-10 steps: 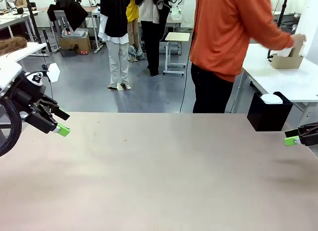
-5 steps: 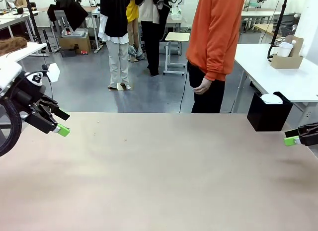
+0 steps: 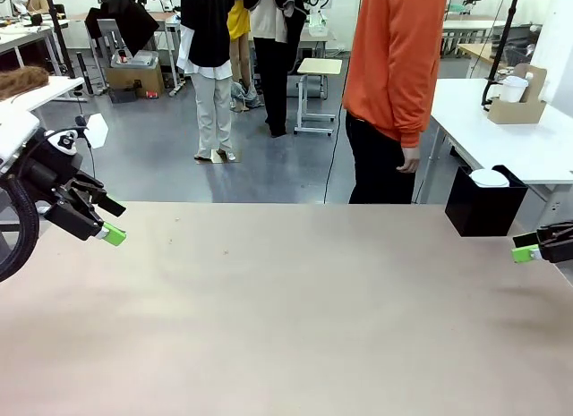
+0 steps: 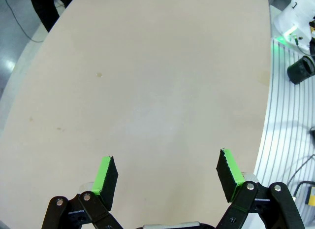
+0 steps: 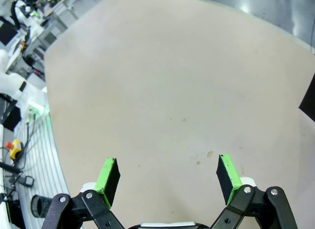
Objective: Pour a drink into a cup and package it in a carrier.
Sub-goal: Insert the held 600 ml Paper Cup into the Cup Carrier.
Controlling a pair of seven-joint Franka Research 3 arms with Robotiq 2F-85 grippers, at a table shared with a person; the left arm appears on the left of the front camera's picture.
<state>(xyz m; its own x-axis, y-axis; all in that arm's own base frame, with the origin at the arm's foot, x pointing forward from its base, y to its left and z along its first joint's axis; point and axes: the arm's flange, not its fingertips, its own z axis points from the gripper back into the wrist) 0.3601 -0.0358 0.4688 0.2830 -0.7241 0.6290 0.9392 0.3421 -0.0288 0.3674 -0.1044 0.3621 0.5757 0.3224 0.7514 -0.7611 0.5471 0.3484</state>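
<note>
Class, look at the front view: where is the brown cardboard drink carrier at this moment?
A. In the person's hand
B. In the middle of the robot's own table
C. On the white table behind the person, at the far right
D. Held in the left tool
C: the carrier stands on the white side table at the far right, with a white cup in it.

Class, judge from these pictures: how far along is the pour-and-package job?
Done: nothing visible. In hand: nothing; left gripper and right gripper hang open over the bare table. The carrier sits on a side table behind the person. Left: pouring and packaging.
</note>
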